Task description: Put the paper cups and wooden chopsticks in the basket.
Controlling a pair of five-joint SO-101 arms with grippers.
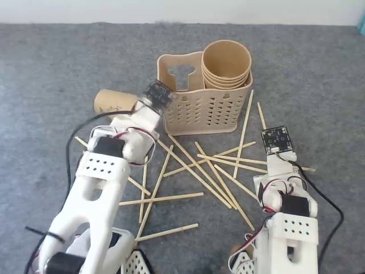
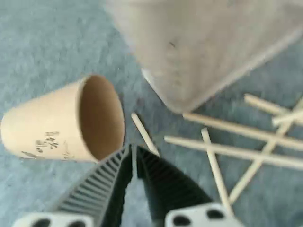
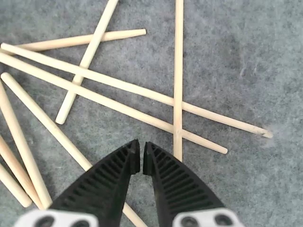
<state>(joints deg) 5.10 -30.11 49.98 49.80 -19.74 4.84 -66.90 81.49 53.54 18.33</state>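
Both pinched together, left claw (image 2: 132, 149) hangs by tipped cup (image 2: 52, 127), right claw (image 3: 141, 144) over chopsticks (image 3: 118, 84).

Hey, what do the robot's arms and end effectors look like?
The left arm and right arm are white shells with black motors, perforated plates, black cables and red wires. The left end effector and right end effector are black, ridged and tapering.

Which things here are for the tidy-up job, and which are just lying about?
For the job:
- basket
- stacked paper cups already in the basket
- paper cup on its side beside the basket
- wooden chopsticks scattered in front of the basket

Just lying about:
- grey mat under everything
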